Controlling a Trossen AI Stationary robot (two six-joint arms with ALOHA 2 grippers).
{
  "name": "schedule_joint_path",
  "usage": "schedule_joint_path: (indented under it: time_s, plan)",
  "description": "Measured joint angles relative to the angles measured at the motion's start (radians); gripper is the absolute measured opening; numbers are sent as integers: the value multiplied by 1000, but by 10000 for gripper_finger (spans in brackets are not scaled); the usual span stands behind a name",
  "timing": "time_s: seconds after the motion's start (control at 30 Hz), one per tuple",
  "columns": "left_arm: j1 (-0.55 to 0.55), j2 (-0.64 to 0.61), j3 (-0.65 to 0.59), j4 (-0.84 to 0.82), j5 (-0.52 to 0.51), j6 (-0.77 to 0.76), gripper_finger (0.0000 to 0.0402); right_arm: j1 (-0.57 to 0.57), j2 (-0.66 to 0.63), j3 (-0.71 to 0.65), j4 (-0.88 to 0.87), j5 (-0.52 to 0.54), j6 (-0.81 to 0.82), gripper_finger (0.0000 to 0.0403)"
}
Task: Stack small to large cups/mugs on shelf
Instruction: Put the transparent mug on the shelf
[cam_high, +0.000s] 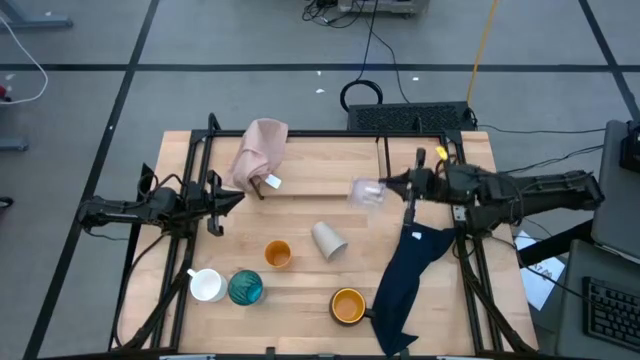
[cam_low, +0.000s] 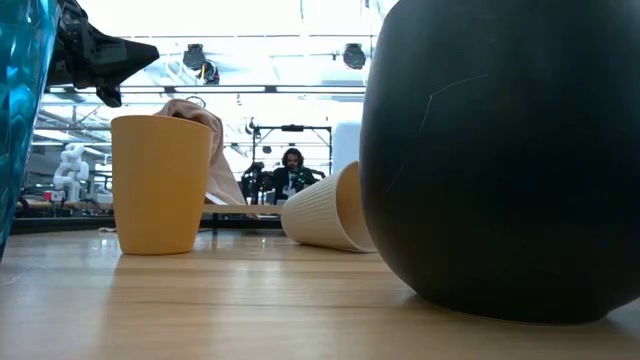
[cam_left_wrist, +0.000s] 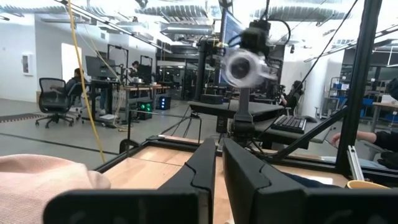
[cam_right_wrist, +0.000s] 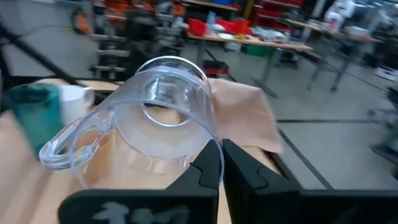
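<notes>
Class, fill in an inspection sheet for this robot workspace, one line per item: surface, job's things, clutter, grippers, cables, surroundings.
Surface: wooden table, black frame.
Job's things: clear cup held above the table; white mug, teal glass, small orange cup and orange-yellow mug upright; beige cup on its side; shelf not made out.
Clutter: pink cloth, navy cloth.
Grippers: right gripper shut on the clear cup's rim; left gripper almost closed, empty, at the left edge.
Cables: on the floor beyond the table.
Surroundings: workshop; people seated at desks.
</notes>
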Motion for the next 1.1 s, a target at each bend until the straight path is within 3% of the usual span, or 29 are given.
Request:
schedule_joint_path:
  time_s: [0.23, 0.47, 0.8, 1.1]
  plan:
    - [0, 0, 0, 0, 0, 11, 33, -146, 84, 155, -160, -36, 15, 0]
    - [0, 0, 0, 0, 9, 5, 33, -250, 284, 399, -340, -60, 21, 0]
    - [0, 0, 0, -6, 21, 5, 33, -370, 588, 772, -681, -142, 68, 0]
    - [0, 0, 0, -32, 21, 5, 33, -417, 745, 999, -990, -216, 65, 0]
